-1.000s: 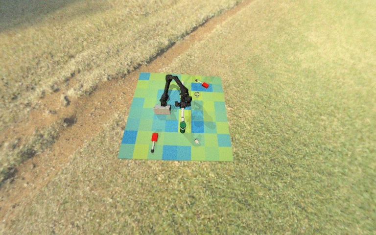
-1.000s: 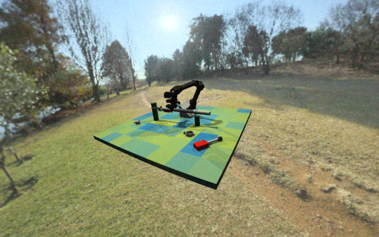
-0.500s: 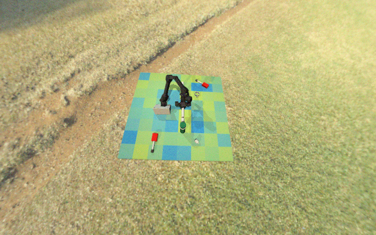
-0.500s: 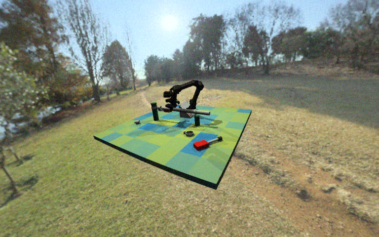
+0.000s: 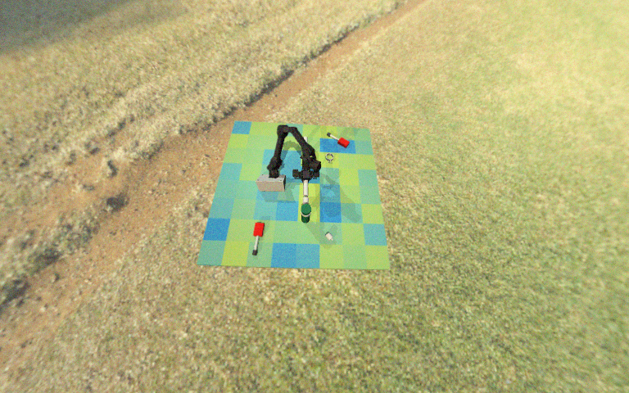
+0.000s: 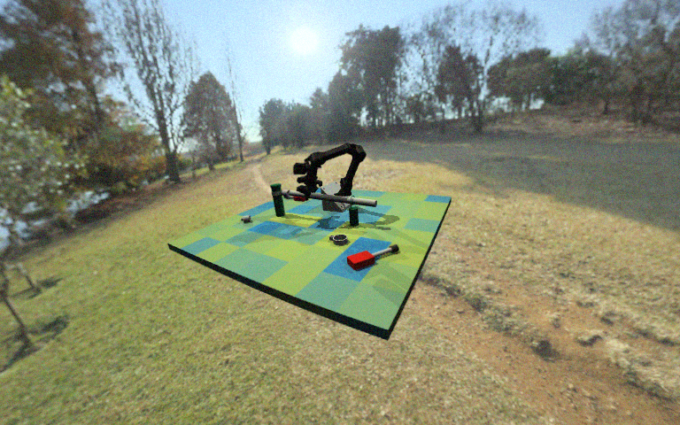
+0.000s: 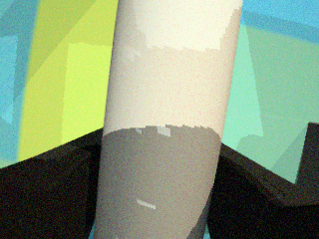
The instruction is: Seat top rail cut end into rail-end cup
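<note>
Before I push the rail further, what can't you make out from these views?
- Rail-end cup and brace band on the big post: too small, exterior and top.
- Rail cut end: cut off, wrist view.
- Gripper contact on the rail: too small in the exterior view.
- Loop cap on the short post: blurred.

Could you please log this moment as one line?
claw: shut on rail | rail: through short post's cap | big post: seating unclear
</note>
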Controlling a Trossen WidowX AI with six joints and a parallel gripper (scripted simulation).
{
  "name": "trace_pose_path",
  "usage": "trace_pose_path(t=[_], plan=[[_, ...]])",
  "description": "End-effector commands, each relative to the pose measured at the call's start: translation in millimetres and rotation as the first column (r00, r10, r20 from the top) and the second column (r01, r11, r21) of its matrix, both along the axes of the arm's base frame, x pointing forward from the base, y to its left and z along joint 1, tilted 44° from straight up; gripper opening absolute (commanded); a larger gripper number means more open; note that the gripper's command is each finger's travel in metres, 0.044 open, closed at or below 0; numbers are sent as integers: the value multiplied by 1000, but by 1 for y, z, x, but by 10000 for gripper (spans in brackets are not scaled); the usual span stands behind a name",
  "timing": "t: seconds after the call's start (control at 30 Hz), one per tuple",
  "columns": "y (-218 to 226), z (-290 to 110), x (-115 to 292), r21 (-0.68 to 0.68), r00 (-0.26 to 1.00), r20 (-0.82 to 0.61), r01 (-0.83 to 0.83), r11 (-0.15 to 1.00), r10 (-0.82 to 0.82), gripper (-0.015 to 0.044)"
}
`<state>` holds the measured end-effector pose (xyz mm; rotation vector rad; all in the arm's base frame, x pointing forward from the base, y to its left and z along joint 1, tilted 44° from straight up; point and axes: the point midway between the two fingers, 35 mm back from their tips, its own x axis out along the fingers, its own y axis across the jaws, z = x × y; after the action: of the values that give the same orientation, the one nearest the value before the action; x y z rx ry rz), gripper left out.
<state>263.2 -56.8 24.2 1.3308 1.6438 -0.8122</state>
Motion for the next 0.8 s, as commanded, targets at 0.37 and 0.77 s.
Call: trace_pose_path(t=[0.37, 0.77], plan=[[-2, -1, 2, -11, 1000, 6, 3, 1000, -3, 0], [-14, -13, 3, -3, 1000, 1, 2, 1000, -2, 0]])
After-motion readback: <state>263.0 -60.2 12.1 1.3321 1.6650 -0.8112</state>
